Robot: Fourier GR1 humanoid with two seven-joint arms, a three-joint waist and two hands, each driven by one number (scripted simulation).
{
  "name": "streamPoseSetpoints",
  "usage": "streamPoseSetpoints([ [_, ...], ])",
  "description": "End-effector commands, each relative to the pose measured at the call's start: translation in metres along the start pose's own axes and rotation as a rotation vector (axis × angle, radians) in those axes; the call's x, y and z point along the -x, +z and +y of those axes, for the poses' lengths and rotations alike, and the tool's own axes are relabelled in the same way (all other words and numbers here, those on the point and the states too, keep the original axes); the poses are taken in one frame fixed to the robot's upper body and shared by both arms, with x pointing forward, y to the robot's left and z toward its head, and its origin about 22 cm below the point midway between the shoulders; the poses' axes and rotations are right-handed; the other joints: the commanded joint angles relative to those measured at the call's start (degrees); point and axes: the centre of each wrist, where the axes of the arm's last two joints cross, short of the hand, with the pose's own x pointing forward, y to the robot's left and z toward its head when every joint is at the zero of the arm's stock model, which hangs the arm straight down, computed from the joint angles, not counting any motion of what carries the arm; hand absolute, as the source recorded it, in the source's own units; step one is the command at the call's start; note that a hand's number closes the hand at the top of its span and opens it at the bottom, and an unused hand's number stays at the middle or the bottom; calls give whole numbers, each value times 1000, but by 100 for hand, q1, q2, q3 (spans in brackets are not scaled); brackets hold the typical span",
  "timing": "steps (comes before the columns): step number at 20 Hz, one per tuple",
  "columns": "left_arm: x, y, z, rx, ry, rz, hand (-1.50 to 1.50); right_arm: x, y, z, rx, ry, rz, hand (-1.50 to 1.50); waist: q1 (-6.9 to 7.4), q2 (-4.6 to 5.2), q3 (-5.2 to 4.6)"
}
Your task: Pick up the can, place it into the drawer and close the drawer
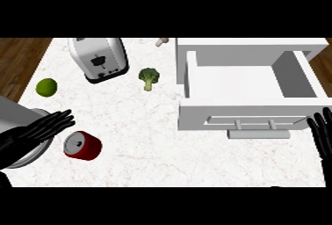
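A red can (82,145) with a silver lid stands upright on the white counter, at the lower left. My left hand (40,128) is just up and left of it, fingers straight and spread, fingertips close to the can's lid without curling round it. The white drawer (240,83) stands pulled open at the right, its inside bare, its handle (258,133) on the front panel facing me. My right hand (322,134) shows at the right edge beside the drawer front, fingers straight and pointing up.
A silver toaster (99,58) stands at the back left, with a broccoli floret (149,78) to its right and a lime (46,87) to its left. A small beige thing (161,41) lies at the counter's far edge. Wooden floor shows beyond the left and right counter edges.
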Motion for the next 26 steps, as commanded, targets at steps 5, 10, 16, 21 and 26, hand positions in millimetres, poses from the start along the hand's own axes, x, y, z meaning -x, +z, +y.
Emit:
streamPoseSetpoints([
  [5,19,-3,17,12,-8,-11,-150,-6,3,-13,-12,1,14,-150,-9,1,-1],
  [10,51,13,21,-15,24,15,-150,-6,12,-7,-25,-8,10,-150,-65,11,-12],
  [16,48,-1,36,-10,-24,24,-150,-5,-9,1,-11,-10,9,-150,-35,16,-9],
  [21,71,9,27,-41,-39,41,-150,-4,17,5,-19,-7,6,-150,-81,6,-11],
  [26,82,13,34,-37,-32,57,-150,-5,7,-3,-14,3,-8,-150,-107,20,-13],
])
